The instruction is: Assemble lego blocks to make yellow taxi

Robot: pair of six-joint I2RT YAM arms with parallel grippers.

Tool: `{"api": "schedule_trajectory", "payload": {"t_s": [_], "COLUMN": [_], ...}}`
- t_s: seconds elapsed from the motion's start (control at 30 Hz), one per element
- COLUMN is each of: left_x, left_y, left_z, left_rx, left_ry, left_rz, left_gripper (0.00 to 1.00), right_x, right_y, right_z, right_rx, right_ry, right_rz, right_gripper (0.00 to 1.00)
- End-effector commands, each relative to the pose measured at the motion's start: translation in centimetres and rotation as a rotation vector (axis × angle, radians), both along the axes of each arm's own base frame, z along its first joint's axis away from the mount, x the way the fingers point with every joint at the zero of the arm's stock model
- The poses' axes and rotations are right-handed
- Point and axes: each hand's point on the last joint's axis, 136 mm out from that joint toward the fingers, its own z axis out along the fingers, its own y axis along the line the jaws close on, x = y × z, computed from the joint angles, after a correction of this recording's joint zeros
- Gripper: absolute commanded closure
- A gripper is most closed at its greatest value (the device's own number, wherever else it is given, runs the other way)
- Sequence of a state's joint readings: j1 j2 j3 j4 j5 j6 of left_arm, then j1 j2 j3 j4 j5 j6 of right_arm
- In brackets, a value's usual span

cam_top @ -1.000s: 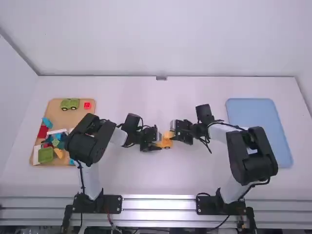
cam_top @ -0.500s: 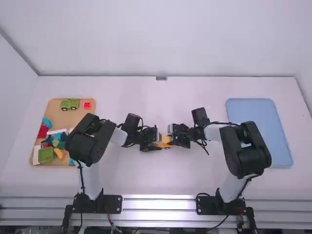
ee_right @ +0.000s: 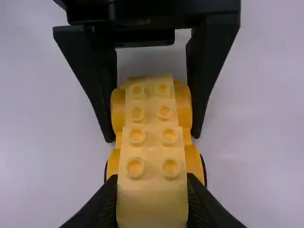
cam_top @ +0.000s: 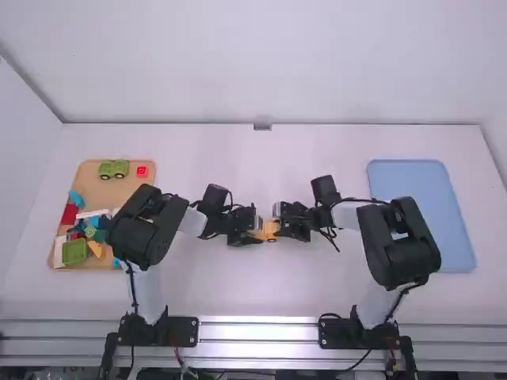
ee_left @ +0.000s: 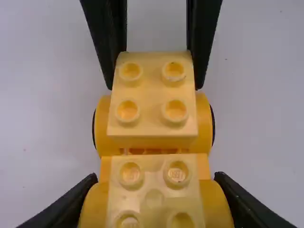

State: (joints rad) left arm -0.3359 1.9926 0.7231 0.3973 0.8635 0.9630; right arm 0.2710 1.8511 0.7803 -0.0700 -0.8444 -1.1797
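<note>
No text, label, brand, number or sign can be read on anything.

taxi blocks (ee_left: 152, 114): yellow | tray (cam_top: 420, 214): blue | toy car (cam_top: 113, 169): green | table (cam_top: 261, 289): white

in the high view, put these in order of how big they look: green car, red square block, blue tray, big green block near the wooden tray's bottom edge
1. Blue tray
2. Green car and big green block, too alike to rank
3. Red square block
</note>
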Motion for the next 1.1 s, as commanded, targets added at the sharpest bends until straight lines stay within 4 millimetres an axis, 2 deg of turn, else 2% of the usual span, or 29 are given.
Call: {"api": "schedule_trajectory", "payload": {"t_s": [0.0,0.37,0.43,0.47,0.53,0.63,0.77,0.83,0.87,0.93,0.97,1.0,1.03,1.07], "left_x": [-0.2,-0.7,-0.7,-0.6,-0.5,-0.5,-0.5,-0.5,-0.6,-0.6,-0.6,-0.6,-0.6,-0.6], "left_y": [-0.3,-0.6,-0.6,-0.6,-0.4,-0.4,-0.4,-0.5,-0.6,-0.6,-0.6,-0.6,-0.6,-0.6], "left_z": [-0.1,0.3,0.4,0.4,0.4,0.4,0.4,0.4,0.4,0.4,0.4,0.4,0.4,0.4], "left_rx": [-0.011,-0.043,-0.044,-0.044,-0.044,-0.045,-0.043,-0.043,-0.044,-0.043,-0.044,-0.043,-0.043,-0.043], "left_ry": [0.001,0.014,0.013,0.013,0.014,0.013,0.013,0.013,0.013,0.013,0.012,0.013,0.013,0.013], "left_rz": [-0.023,-0.046,-0.045,-0.044,-0.038,-0.039,-0.038,-0.040,-0.044,-0.045,-0.045,-0.044,-0.044,-0.044], "left_gripper": [0.66,0.66,0.65,0.65,0.65,0.65,0.65,0.65,0.65,0.65,0.65,0.66,0.65,0.66], "right_x": [-0.3,-0.2,-0.1,0.0,0.1,0.1,0.4,0.6,0.5,0.4,0.3,0.3,0.4,0.4], "right_y": [0.0,0.0,-0.2,-0.3,-0.3,0.3,0.9,1.1,1.1,0.9,0.7,0.2,0.1,0.0], "right_z": [-0.7,-1.1,-1.1,-1.1,-1.0,-0.5,0.9,2.7,3.8,4.7,5.2,5.4,5.3,5.2], "right_rx": [-0.025,-0.055,-0.056,-0.055,-0.052,-0.015,0.036,0.086,0.117,0.139,0.147,0.143,0.140,0.132], "right_ry": [0.017,0.011,0.014,0.014,0.012,-0.001,-0.038,-0.059,-0.071,-0.092,-0.104,-0.114,-0.114,-0.106], "right_rz": [-0.007,-0.018,-0.023,-0.027,-0.029,-0.013,0.004,0.011,0.019,0.033,0.040,0.038,0.036,0.027], "right_gripper": [0.86,0.86,0.78,0.62,0.48,0.38,0.34,0.33,0.33,0.35,0.39,0.57,0.64,0.85]}}
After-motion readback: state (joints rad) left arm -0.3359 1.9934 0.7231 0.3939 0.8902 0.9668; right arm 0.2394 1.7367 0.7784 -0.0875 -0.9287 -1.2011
